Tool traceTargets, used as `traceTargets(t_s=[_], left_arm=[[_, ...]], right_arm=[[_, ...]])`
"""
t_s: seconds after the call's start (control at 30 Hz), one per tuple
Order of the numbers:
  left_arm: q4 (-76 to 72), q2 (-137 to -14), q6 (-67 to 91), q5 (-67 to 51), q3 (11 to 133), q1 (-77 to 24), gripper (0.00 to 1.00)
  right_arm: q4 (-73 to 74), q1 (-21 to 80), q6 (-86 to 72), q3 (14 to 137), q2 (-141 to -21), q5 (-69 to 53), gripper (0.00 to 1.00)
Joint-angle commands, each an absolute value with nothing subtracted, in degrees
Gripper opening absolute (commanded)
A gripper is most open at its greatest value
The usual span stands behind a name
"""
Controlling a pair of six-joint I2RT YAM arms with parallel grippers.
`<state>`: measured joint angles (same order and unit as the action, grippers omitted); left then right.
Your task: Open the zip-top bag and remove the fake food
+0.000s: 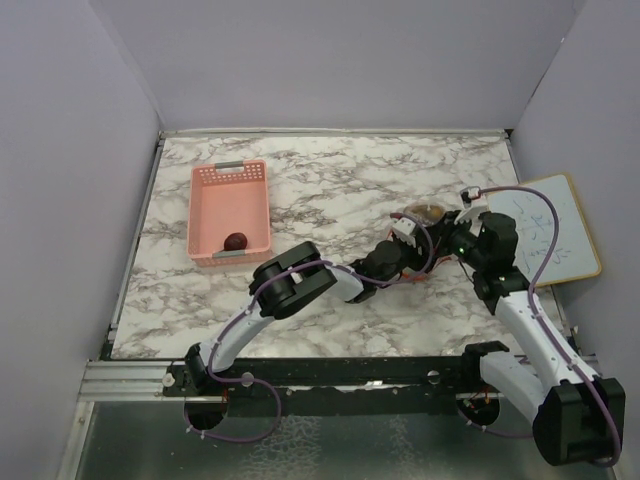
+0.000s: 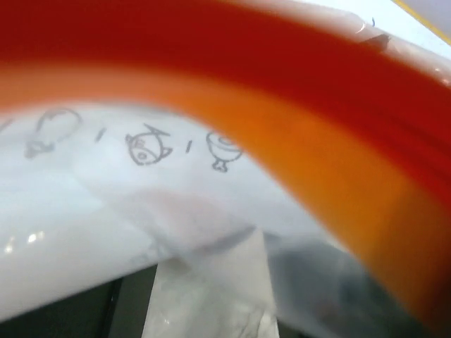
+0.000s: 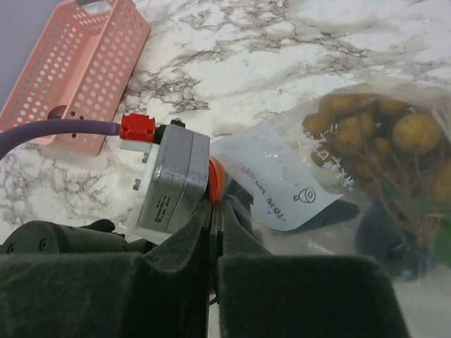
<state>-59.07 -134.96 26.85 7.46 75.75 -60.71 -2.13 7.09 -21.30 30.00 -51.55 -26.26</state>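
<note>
At the right-centre of the bench (image 1: 330, 180), the zip-top bag (image 3: 366, 176) lies between my two arms with the golden-brown longan bunch (image 3: 366, 134) inside it. The right end effector (image 3: 213, 211) is pinched tight, apparently on the bag's clear edge, to anchor one lip. The left end effector (image 1: 405, 235) is nosed up against the orange zip strip (image 2: 317, 162), but I cannot tell how wide it stands. The maroon fruit (image 1: 236, 241) already lies in the pink basket (image 1: 200, 215).
</note>
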Motion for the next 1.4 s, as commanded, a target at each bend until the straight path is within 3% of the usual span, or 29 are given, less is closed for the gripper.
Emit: traceTargets(t_s=[0.0,0.1,0.2,0.27,0.3,0.57,0.7,0.9,0.97,1.07,1.13,1.37], left_arm=[[-53.7,-139.0,29.9,11.3,79.1,-61.7,0.49],[-54.3,-139.8,30.4,10.4,80.1,-61.6,0.32],[-54.1,-140.0,30.6,9.7,80.5,-61.5,0.23],[-54.5,-139.2,30.5,9.7,79.4,-61.5,0.01],[-54.7,-138.6,30.5,9.8,78.7,-61.5,0.00],[-58.3,-133.9,28.2,10.0,70.5,-61.2,0.01],[-64.2,-131.9,28.1,9.9,64.2,-61.2,0.15],[-66.2,-129.3,28.4,11.9,56.8,-60.4,0.21],[-67.7,-128.6,28.8,11.4,54.3,-59.5,0.22],[-68.9,-126.2,28.2,9.5,50.9,-57.5,0.23],[-69.5,-124.1,27.6,5.3,47.3,-55.1,0.23],[-71.1,-115.8,24.3,-10.2,37.4,-46.8,0.23]], right_arm=[[-6.7,8.9,-23.9,29.4,-50.4,-35.6,0.01],[-6.6,9.0,-23.8,29.5,-50.2,-35.7,0.01],[-5.9,9.0,-23.2,29.9,-50.0,-35.4,0.01],[-4.9,8.9,-22.2,30.3,-49.7,-34.4,0.01],[-4.1,8.9,-21.5,30.5,-49.6,-33.7,0.01],[-1.8,8.9,-22.5,33.2,-49.6,-29.6,0.01],[-3.3,9.0,-22.1,32.7,-51.7,-31.0,0.01],[-6.7,9.0,-23.5,30.8,-53.6,-32.3,0.01],[-6.1,9.0,-23.5,31.7,-54.1,-32.1,0.08],[-2.3,8.9,-22.5,34.6,-53.8,-28.2,0.35],[-1.5,8.9,-21.9,36.3,-53.5,-26.6,0.48],[1.1,8.9,-22.1,38.7,-58.9,-20.1,0.57]])
